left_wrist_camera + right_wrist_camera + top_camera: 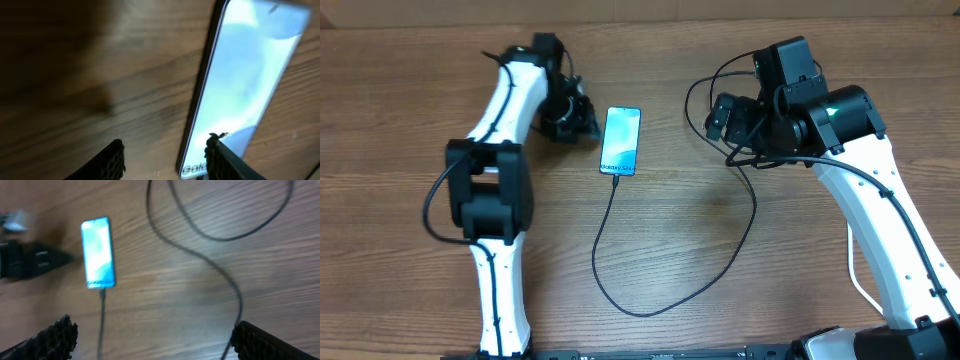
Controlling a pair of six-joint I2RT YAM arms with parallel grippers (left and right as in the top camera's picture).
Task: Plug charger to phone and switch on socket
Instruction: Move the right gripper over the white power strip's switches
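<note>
The phone [621, 140] is being seen lying flat on the desk [700, 250], screen lit, between both arms. The charger [640, 313] is being shown meeting its text end and looping across toward the right pincer [155, 325], which is being held wide and empty. The left pincer [166, 150] is being opened, about halfway so far, just beside the phone's edge.

Table [680, 230]: brown wood, grain running left to right, matte with a soft sheen at centre. It fills both wrist views, blurred up close. A pale tan strip [640, 6] lies along the far edge and a dark rail [650, 354] along the near edge.
</note>
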